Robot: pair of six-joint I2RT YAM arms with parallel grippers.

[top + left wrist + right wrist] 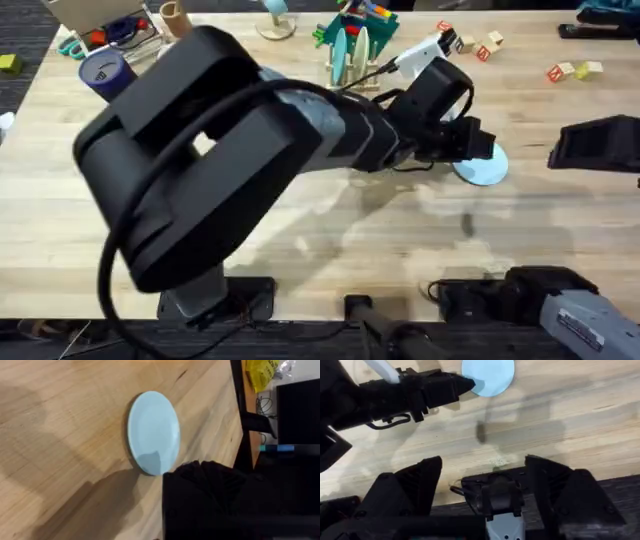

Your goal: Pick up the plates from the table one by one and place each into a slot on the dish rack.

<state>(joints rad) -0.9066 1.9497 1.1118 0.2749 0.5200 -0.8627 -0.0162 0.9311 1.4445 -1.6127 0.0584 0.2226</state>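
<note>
You see the pale light-blue round plate flat on the light wooden table, right of centre, the left arm's black gripper at its near-left rim, the small wooden dowel dish rack behind, toward the far edge.

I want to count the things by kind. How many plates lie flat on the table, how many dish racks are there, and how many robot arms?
light blue plate flat on the table: 1
wooden dish rack: 1
Robot arms, left arm and right arm: 2
Total: 4
</note>
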